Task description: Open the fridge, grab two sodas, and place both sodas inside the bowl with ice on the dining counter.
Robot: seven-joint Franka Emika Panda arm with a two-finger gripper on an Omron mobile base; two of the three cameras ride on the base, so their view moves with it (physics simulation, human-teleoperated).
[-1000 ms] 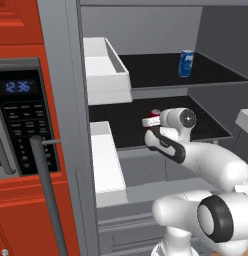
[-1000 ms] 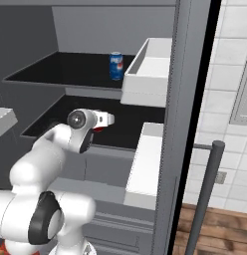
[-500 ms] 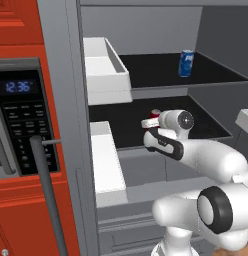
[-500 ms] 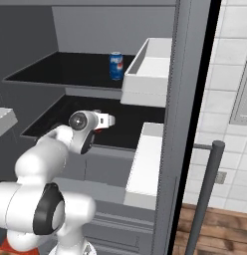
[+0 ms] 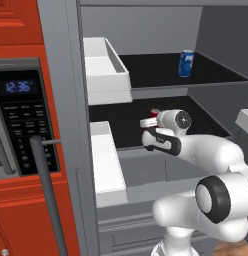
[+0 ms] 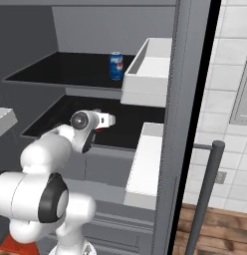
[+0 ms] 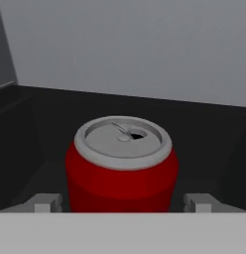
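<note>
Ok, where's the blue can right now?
The blue can stands upright on the fridge's upper black shelf, one shelf above the gripper.

One red soda can, one blue soda can, two black shelves, four white door bins.

red soda can: red body, silver top | blue soda can: blue, white markings | fridge: matte grey walls | shelves: black | door bins: white | microwave: black panel, blue digits | cabinet: red | wall tiles: white | floor: brown wood
</note>
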